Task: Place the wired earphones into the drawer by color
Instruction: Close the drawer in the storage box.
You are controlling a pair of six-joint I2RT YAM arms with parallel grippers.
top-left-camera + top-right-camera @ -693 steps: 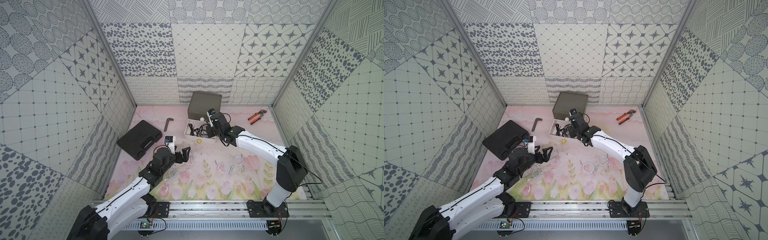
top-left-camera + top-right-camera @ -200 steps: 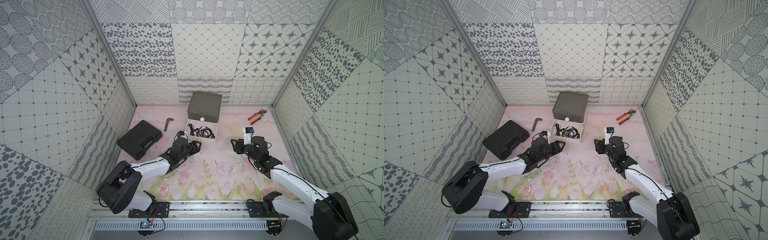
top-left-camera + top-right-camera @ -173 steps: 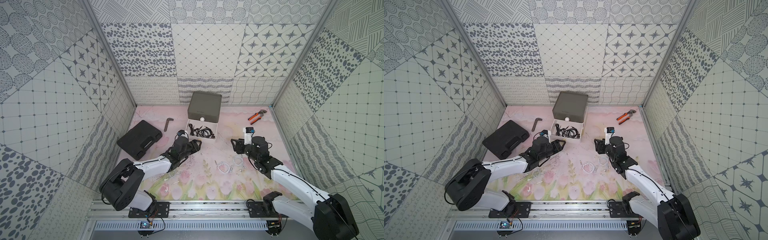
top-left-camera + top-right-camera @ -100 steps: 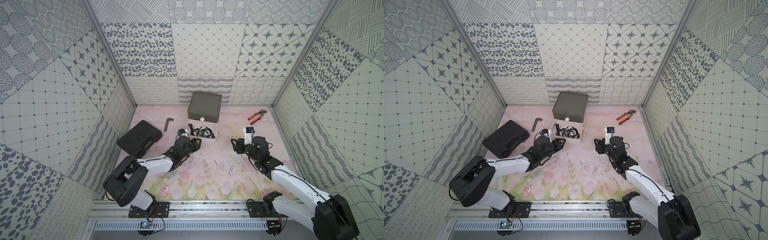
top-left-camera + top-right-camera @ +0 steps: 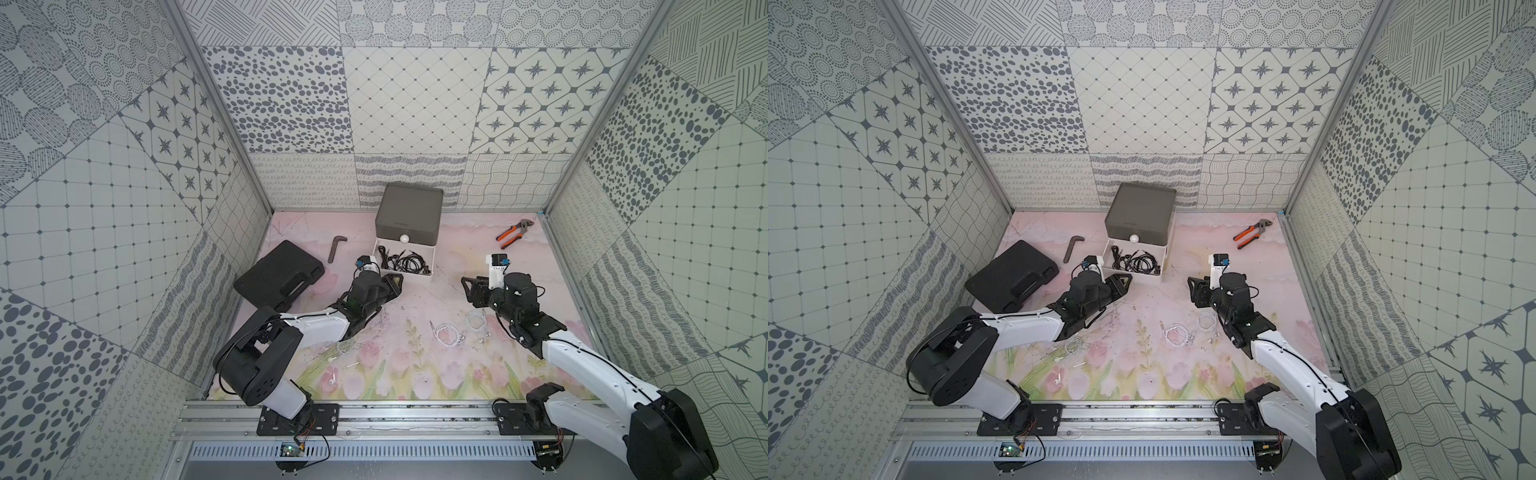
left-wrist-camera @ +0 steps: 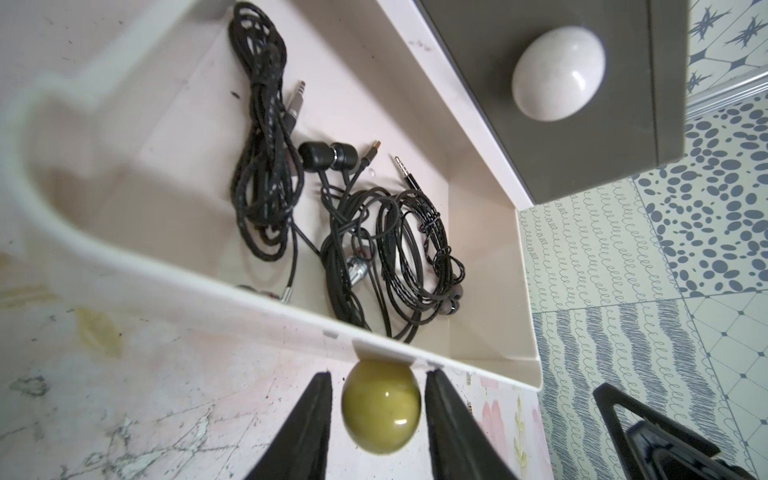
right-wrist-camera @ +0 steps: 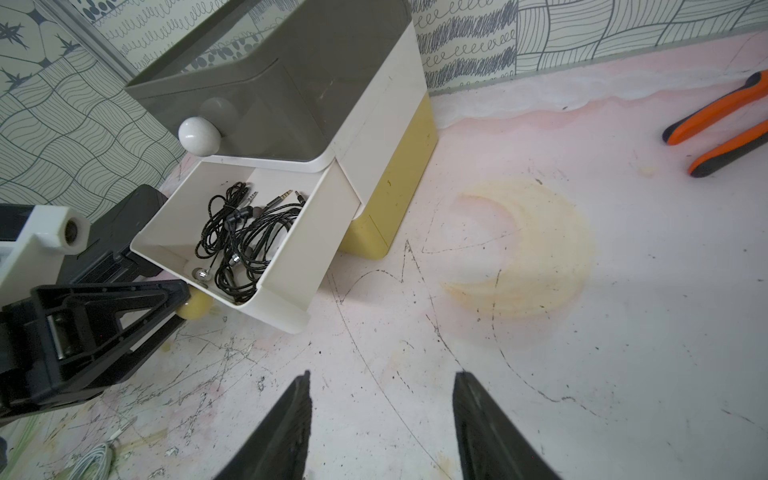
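Left wrist view looks along the left gripper (image 6: 378,376) at a round yellow-green ball knob (image 6: 380,411). The knob is on the front of the white drawer (image 6: 249,299), which is pulled out of the little cabinet (image 7: 291,104). The jaws are partly open and sit close on each side of the knob. A thin gap shows on both sides, so they hold nothing yet.

Black earphones (image 6: 266,174) lie in a heap inside the white drawer. White earphones (image 5: 446,332) lie on the table (image 5: 415,299) in loose bundles, between the two arms.

The knob is round and shiny, so the jaws could slip off it. The cabinet looks light, so I think a push or pull could slide the whole thing along the table. Some wires sit near the front wall and could get pinched if the drawer goes in.

The right gripper (image 7: 382,376) hangs over bare table, wide open and empty. Orange pliers (image 5: 513,230), a black case (image 5: 278,276) and a bent metal key (image 5: 336,248) lie well apart from the drawer, so nothing blocks it.
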